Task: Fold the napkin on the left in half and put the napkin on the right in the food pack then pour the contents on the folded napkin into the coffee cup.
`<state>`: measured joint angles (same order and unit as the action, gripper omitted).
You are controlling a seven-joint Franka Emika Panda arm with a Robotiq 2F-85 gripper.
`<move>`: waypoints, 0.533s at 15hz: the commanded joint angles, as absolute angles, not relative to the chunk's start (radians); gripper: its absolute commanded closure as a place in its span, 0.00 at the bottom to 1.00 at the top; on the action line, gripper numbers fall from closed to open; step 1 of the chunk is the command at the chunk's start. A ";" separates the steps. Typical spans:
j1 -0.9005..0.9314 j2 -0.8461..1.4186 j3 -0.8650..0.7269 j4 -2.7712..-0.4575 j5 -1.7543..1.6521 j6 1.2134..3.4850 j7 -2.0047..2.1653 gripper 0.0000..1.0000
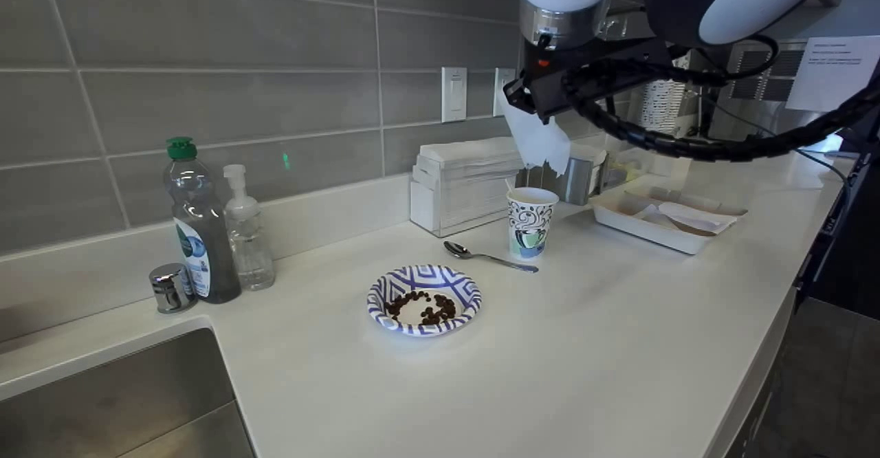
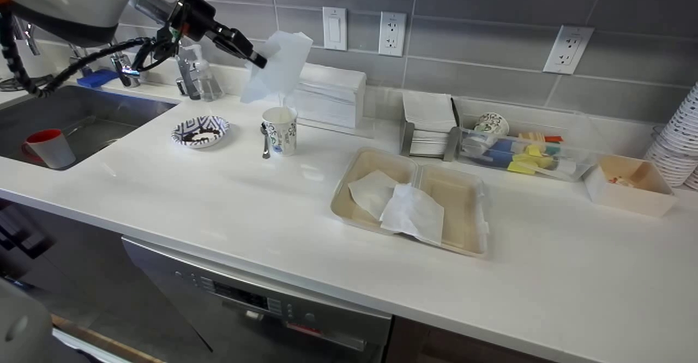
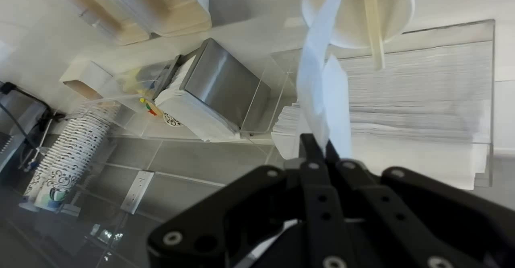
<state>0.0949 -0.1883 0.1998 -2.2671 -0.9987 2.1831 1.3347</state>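
A: Where is the napkin (image 2: 282, 68), please?
B: In an exterior view, in the upper part, left of the middle. It hangs higher than the cup (image 2: 282, 135). The jaws are closed on it, pinching; whether at an edge or a fold, I cannot tell.
A: How will it behave?
B: Very light and soft, I think, and easy to tear. Best to hold it at a folded edge, where layers give some stiffness.

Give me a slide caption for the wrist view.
Gripper shut on a white napkin; beyond it, a coffee cup holding a pale stick.
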 commanded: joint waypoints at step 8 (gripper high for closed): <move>0.115 -0.226 0.199 -2.333 -1.144 2.212 1.475 1.00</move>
